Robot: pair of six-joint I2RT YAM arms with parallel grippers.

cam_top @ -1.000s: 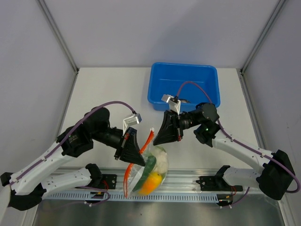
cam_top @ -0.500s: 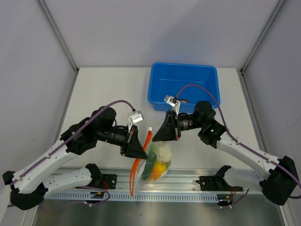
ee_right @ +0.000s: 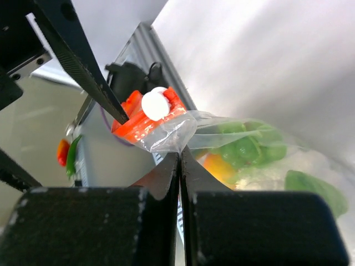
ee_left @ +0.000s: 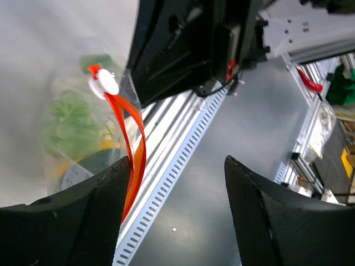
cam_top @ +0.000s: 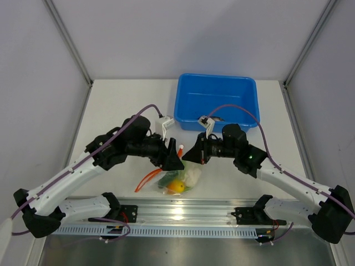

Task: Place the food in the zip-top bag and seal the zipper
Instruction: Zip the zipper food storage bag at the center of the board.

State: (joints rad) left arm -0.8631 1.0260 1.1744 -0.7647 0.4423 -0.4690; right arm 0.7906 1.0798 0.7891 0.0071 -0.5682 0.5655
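The right gripper [ee_right: 179, 158] has its fingers pressed together on a fold of clear plastic at the corner of the bag [cam_top: 178, 180], just under the white slider [ee_right: 154, 103] at the end of the zipper [ee_left: 131, 148]. The left gripper [ee_left: 177, 166] faces it from close by with its fingers spread wide. The orange-red strip runs down against the inner face of one finger but is not pinched between them. In the left wrist view the strip shows as two bands that seem to part a little below the slider. The bag sits by the middle of the table's [cam_top: 116, 105] near edge, just short of the metal rail [cam_top: 183, 213]. Its mouth corner is raised between the two grippers, and the rest of the zipper trails towards the near-left. Inside the bag are the mango [cam_top: 177, 187], the cauliflower [cam_top: 192, 175] and the peas [ee_right: 244, 147], with more dark green beside them. The blue bin [cam_top: 187, 108] stands at the far edge, right of centre, well apart from the bag.
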